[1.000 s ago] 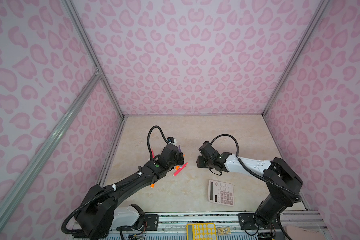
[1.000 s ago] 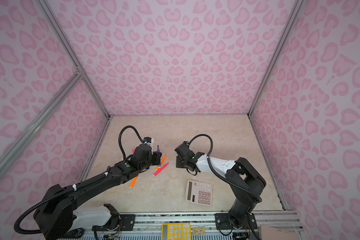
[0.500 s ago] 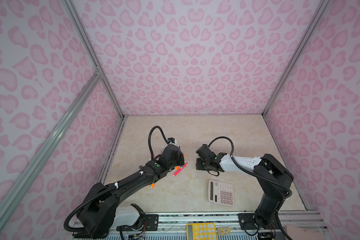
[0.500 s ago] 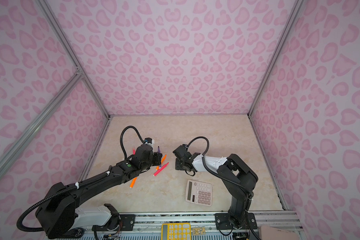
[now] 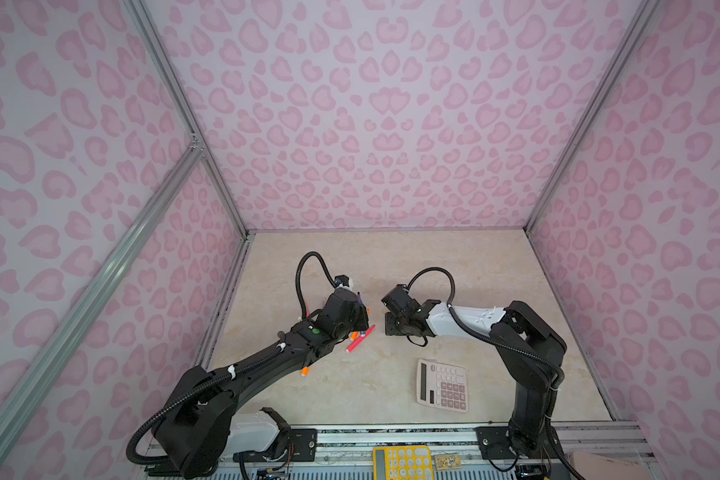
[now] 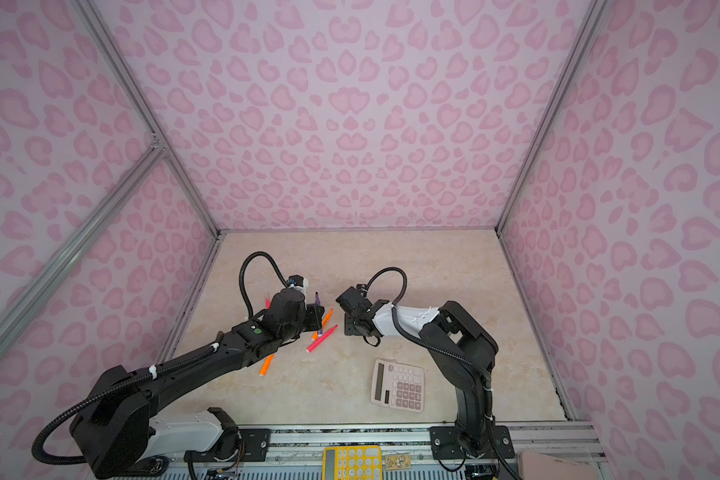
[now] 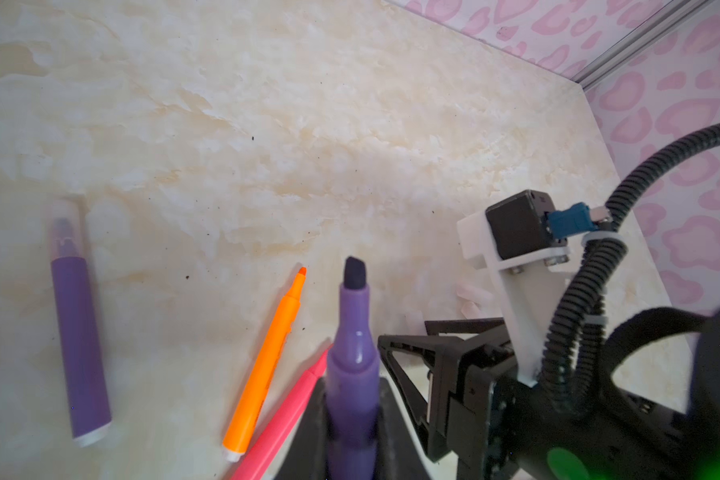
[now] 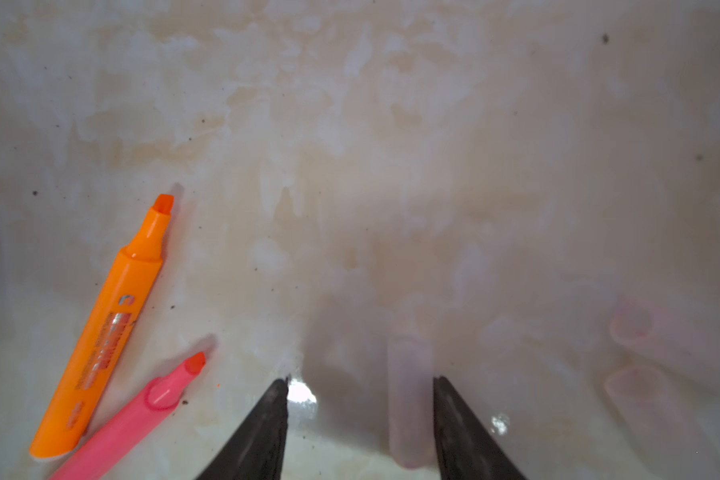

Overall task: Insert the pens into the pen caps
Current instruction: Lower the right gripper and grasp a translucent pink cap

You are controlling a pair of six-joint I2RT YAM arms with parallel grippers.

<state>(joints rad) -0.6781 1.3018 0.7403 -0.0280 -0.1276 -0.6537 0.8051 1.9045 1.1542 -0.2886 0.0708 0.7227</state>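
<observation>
Glossy marble-look tabletop (image 8: 350,124); smooth plastic orange pen (image 8: 100,324); clear plastic cap (image 8: 408,399).

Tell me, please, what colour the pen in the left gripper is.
The pen is purple, dark-tipped; left wrist view shows it best.

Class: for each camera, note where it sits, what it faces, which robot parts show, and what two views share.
Top views: high in front, looking down on the table; left arm and right arm show whole.
Left wrist: looks along the left gripper, shut on a purple pen, toward the right arm.
Right wrist: looks down past the open right gripper at a clear cap.
Shared: both wrist views show the orange pen.
</observation>
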